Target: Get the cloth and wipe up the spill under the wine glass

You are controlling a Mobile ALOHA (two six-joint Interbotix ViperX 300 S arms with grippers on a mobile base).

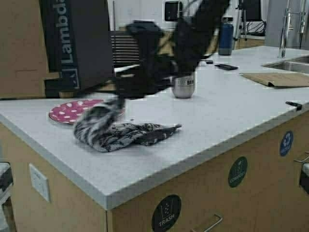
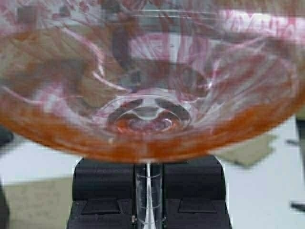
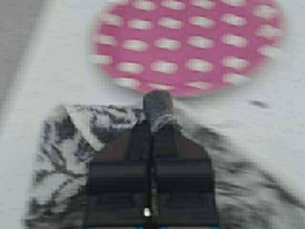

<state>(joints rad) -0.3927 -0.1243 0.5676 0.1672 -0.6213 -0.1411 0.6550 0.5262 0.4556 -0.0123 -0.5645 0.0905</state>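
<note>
"lambda" is being shown in pale letters down the dark panel (image 1: 77,43) in the upper left of the high view, "bay" is being read on the steel tumbler (image 1: 183,86) near the centre, and the round stickers (image 1: 166,212) along the lower cabinet front are being read as "trash" and "compost". the left gripper (image 2: 148,200) is being kept closed on the thin stem of the wine glass (image 2: 147,86), whose red-stained bowl is filling the upper part of the left wrist view. the right gripper (image 3: 151,143) is being kept closed on a fold of the cloth (image 1: 120,133), which is being spread on the white counter (image 1: 231,111) at the lower centre-left of the high view, just right of and partly over the pink dotted plate (image 1: 70,111).
</note>
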